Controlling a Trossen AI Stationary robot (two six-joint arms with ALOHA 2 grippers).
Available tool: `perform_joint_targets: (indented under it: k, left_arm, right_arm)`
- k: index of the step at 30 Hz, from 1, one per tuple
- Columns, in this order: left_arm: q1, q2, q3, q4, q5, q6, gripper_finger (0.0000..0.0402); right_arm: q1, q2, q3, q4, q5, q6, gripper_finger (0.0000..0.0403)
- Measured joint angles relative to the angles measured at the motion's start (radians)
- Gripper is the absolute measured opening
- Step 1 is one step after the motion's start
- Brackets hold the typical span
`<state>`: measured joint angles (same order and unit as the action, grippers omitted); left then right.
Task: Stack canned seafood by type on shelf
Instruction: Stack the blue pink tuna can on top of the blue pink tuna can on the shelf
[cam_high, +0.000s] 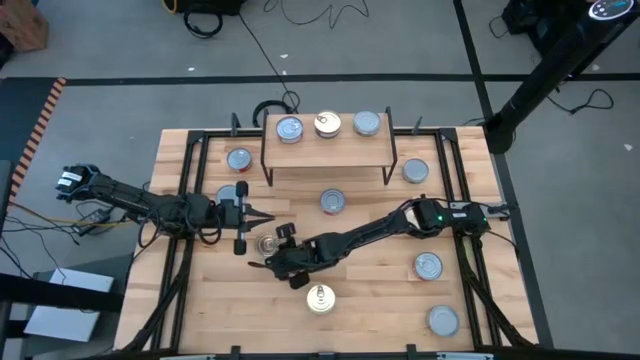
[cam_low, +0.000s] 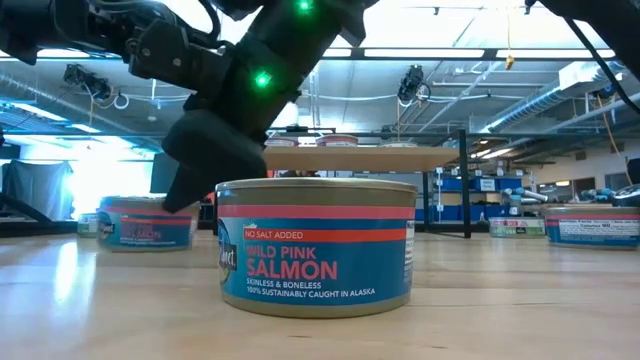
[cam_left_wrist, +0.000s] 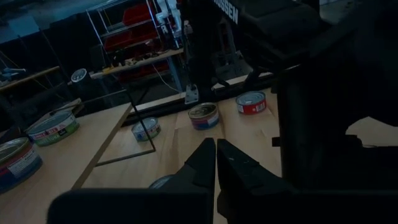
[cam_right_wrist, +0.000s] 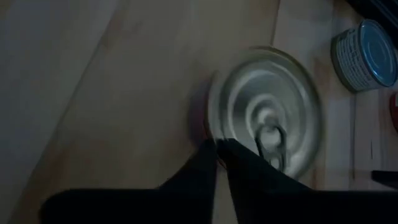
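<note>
The light-wood shelf (cam_high: 328, 153) stands at the table's far middle and carries three cans (cam_high: 327, 124) on top. Other tins lie scattered on the tabletop. A gold-topped salmon can (cam_high: 321, 298) (cam_low: 315, 245) sits near the front. My right gripper (cam_right_wrist: 217, 148) (cam_low: 180, 203) is shut, its tips at the rim of a silver-topped can (cam_right_wrist: 267, 118) (cam_high: 267, 243) that stands upright on the table left of centre. My left gripper (cam_left_wrist: 216, 148) (cam_high: 262, 217) is shut and hovers just beyond that can, pointing toward the table's right. My right gripper's shut fingertips (cam_right_wrist: 211, 155) come slanting down from the table's right and near side to the silver-topped can's rim (cam_right_wrist: 214, 124). I cannot tell whether they touch it. The can stands flat on the table.
Loose tins stand left of the shelf (cam_high: 238, 158) (cam_high: 228, 195), in front of it (cam_high: 332, 201), and on the table's right side (cam_high: 415, 171) (cam_high: 428, 265) (cam_high: 442, 320). Black frame rails (cam_high: 186, 200) run along both table sides. The two arms are close together left of centre.
</note>
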<state>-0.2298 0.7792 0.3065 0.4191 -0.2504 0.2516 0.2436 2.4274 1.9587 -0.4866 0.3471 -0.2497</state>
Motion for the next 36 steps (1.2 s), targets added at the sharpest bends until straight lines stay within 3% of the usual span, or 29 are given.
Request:
perform_joint_targets:
  k: [3,9,17,26,36]
  left_arm:
    - [0.000,0.000,0.000,0.000,0.000,0.000,0.0019]
    - [0.000,0.000,0.000,0.001,-0.012,-0.002,0.0019]
    - [0.000,0.000,0.000,0.003,-0.056,-0.020,0.0019]
    - [0.000,-0.001,0.000,-0.024,-0.063,-0.049,0.0019]
    - [0.000,-0.002,0.000,-0.029,-0.077,-0.055,0.0019]
  right_arm:
    - [0.002,0.000,0.013,-0.080,-0.014,0.010,0.0009]
    - [0.005,-0.005,0.036,-0.246,-0.024,0.076,0.0005]
    - [0.024,-0.067,0.037,-0.338,-0.009,0.140,0.0003]
    - [0.077,-0.222,0.038,-0.600,0.024,0.460,0.0002]
    - [0.177,-0.454,-0.280,-0.683,0.024,0.776,0.0000]
